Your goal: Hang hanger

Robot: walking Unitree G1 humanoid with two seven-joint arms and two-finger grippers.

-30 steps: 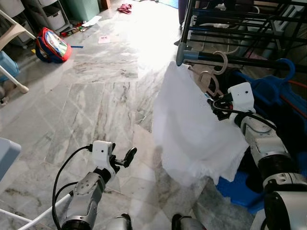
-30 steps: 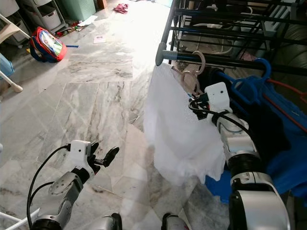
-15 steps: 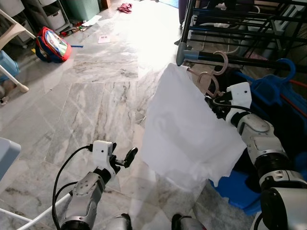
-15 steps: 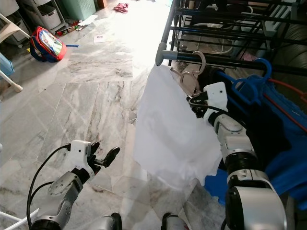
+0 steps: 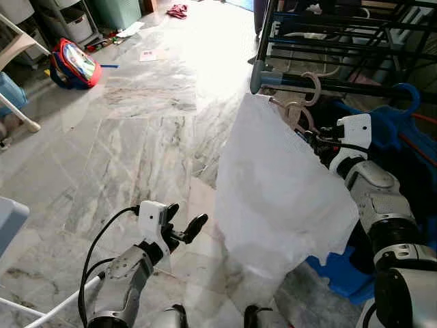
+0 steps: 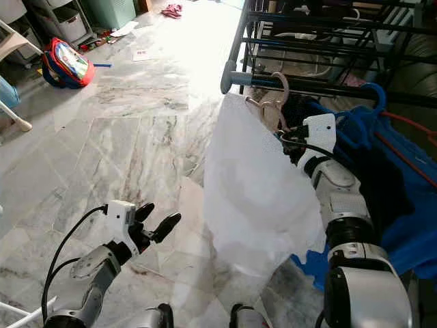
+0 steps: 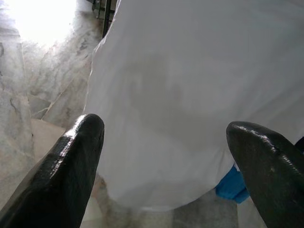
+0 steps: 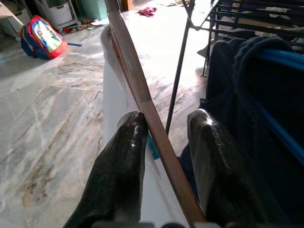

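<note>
A white garment [image 5: 276,188] hangs beside the black rack [image 5: 328,41] above marble floor [image 5: 136,137], right gripper [image 5: 315,139] at its hanger [image 5: 295,113].

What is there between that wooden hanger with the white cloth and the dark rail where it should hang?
Nothing visible blocks it. The right gripper holds the wooden hanger, draped in white cloth, just below the dark rail. A blue hanger already hooks there, crowding that stretch.

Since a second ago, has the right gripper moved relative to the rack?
Yes. The right gripper, holding the wooden hanger with the white garment, has shifted right, nearer the blue hanger on the drying rack.
</note>
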